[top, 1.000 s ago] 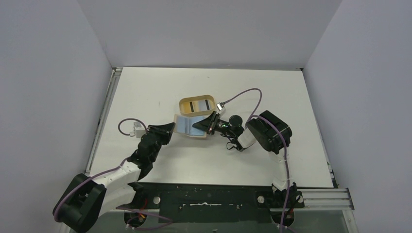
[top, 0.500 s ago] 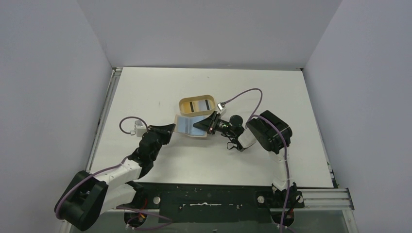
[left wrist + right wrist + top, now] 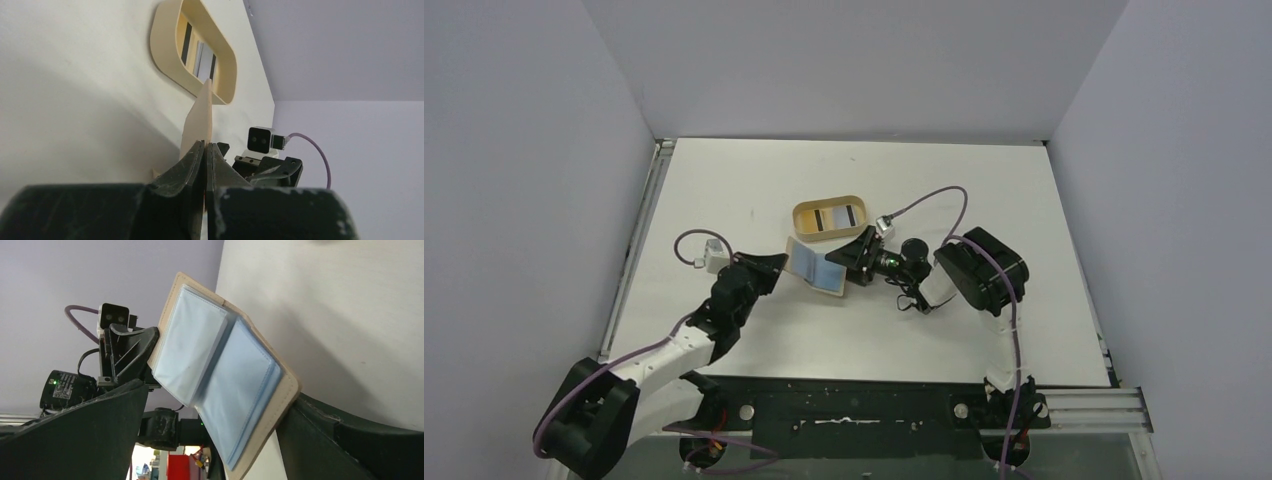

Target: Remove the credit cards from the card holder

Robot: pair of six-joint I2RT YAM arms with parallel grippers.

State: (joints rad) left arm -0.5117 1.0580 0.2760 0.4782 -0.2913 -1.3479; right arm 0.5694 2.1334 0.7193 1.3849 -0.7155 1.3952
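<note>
Card holder (image 3: 817, 268) open, raised off table (image 3: 724, 190), tilted, just in front of oval tray (image 3: 799, 213). Left gripper (image 3: 774, 263) clamped tight on its left cover edge, likely to present sleeves to other arm. Right gripper (image 3: 852, 262) spread wide, right cover between jaws, nothing gripped. Right wrist view shows blue sleeves, seemingly empty. Left wrist view shows only thin tan edge, plus flat striped pieces, probably credit cards (image 3: 202, 57), in tray.

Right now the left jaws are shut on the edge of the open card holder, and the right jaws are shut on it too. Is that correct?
Not quite: the jaws of the right gripper stand wide open, one on each side of the card holder, as the right wrist view shows. The left gripper is shut on its edge.
</note>
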